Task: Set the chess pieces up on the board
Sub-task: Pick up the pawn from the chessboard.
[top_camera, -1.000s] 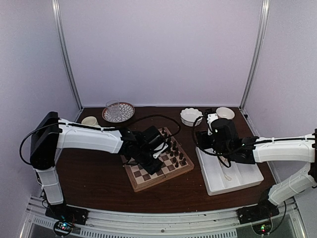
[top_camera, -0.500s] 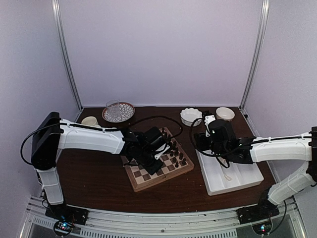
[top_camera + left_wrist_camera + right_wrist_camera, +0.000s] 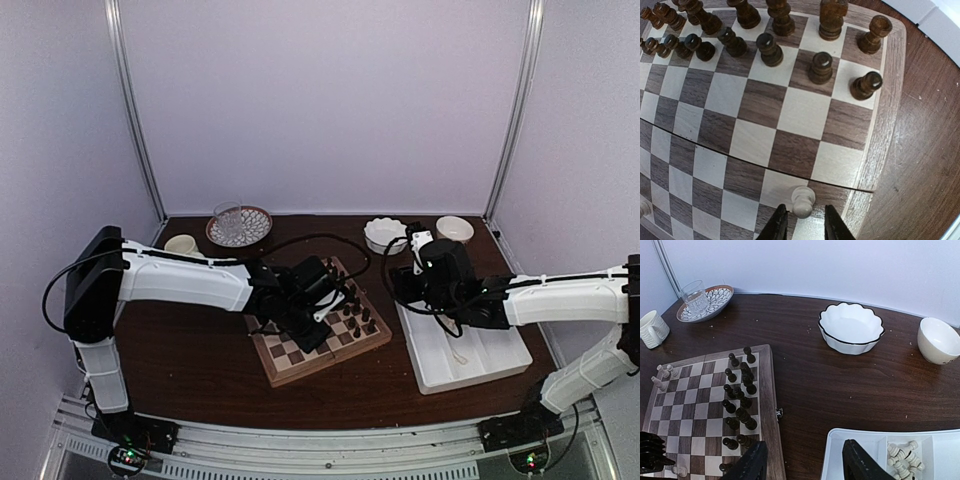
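Board, top view first: mid-table, sitting a bit skewed, dark pieces bunched along the right side. Left arm stretched across the middle of it, wrist covering the squares underneath. White tray just right of the board, right arm hanging over the tray's far end. Along the back edge: cup, patterned plate with a glass on it, scalloped bowl, plain bowl.

Left wrist next, looking down at the board up close. Two rows of dark pieces standing along the far side. One cream pawn upright on the board near the right rim, smack between the fingertips of the left gripper. Jaws set narrow on either side of it, but honestly can't tell whether actually pinching it or just bracketing it. Another cream piece poking in at the left edge of the view.

Right wrist last. Right gripper spread wide, fingers gripping nothing, hovering over bare table by a corner of the tray. Handful of chess pieces lying loose in a tray compartment, bottom right. Board off to the left, dark pieces in two columns by its right rim, a few cream ones standing at the far left corner, one more at the near edge just beside the left gripper's black tip. Cup, plate with glass and both bowls lined up across the back.
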Robot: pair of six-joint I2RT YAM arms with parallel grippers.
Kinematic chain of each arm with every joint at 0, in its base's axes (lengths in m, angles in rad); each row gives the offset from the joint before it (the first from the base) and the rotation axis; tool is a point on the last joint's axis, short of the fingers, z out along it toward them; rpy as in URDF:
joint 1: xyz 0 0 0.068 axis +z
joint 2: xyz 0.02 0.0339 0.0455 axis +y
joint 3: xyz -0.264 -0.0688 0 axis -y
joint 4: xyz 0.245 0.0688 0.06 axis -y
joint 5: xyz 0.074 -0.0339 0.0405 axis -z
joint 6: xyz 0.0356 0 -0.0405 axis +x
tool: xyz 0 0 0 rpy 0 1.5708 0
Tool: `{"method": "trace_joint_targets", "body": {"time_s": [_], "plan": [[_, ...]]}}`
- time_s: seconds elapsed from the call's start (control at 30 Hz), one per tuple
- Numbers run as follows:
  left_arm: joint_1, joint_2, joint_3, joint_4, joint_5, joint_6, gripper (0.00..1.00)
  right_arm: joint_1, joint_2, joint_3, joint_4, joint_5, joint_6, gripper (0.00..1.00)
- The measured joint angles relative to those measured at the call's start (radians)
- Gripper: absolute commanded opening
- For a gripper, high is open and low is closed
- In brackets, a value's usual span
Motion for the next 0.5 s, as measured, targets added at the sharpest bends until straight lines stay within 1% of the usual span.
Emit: {"method": "trace_joint_targets", "body": {"time_s": [0.37, 0.5], "plan": [[-0.001, 0.016, 0.011, 0.009, -0.001, 0.007, 0.23, 0.000, 0.001, 0.000, 0.000, -0.004, 0.000, 0.54], [-0.001, 0.018, 0.011, 0.008, -0.005, 0.008, 0.17, 0.000, 0.001, 0.000, 0.000, -0.004, 0.000, 0.54]]}}
